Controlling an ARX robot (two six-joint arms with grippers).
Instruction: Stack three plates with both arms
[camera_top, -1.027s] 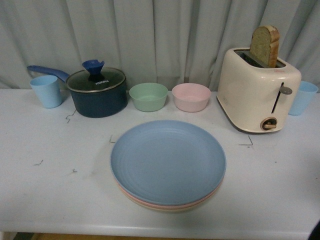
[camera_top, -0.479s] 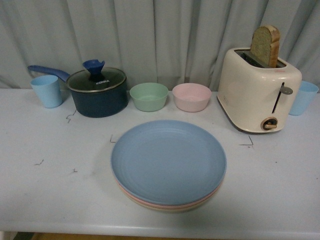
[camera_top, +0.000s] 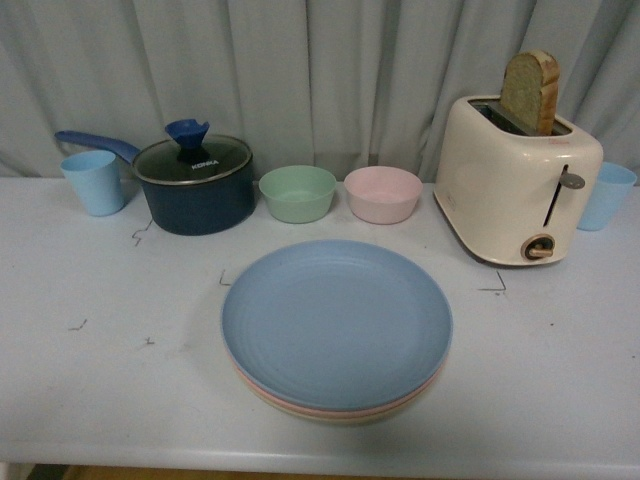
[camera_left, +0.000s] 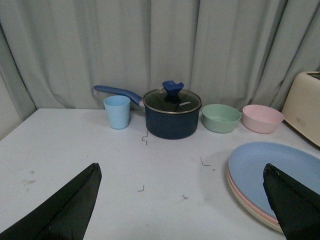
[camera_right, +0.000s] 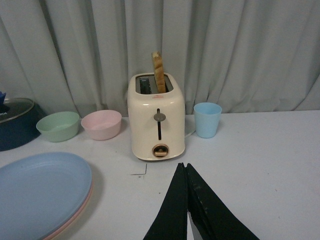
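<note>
The three plates lie in one stack near the table's front edge: the blue plate (camera_top: 336, 320) on top, the pink plate's rim (camera_top: 330, 409) under it, the beige plate's rim (camera_top: 345, 418) at the bottom. The stack also shows in the left wrist view (camera_left: 277, 172) and the right wrist view (camera_right: 37, 192). Neither arm shows in the front view. My left gripper (camera_left: 182, 197) is open and empty, over bare table left of the stack. My right gripper (camera_right: 184, 167) is shut and empty, over the table right of the stack, in front of the toaster.
Along the back stand a light blue cup (camera_top: 95, 182), a dark blue lidded pot (camera_top: 195, 182), a green bowl (camera_top: 297, 193), a pink bowl (camera_top: 383, 194), a cream toaster (camera_top: 515, 190) holding a bread slice, and another light blue cup (camera_top: 606, 195). A grey curtain hangs behind.
A dark sliver at the front view's lower right corner one second ago has left the frame. The plates have not moved.
</note>
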